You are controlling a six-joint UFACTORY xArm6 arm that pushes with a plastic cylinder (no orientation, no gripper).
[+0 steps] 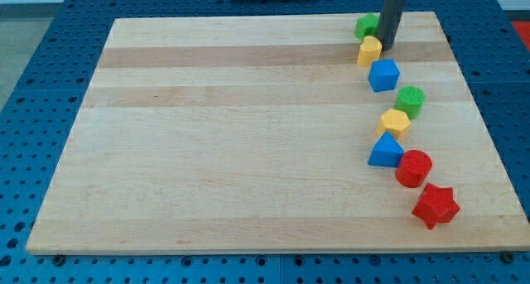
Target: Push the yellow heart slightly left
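Note:
The yellow heart (368,51) sits near the view's top right of the wooden board (248,135). My tip (387,48) is right against the heart's right side, and the rod rises from there out of the view's top. A green star (366,25) lies just above the heart, partly behind the rod. A blue cube (383,74) lies just below and right of the heart.
Further down the right side lie a green cylinder (409,100), a yellow hexagon (394,122), a blue triangle (385,151), a red cylinder (413,168) and a red star (436,205). The board rests on a blue perforated table (33,110).

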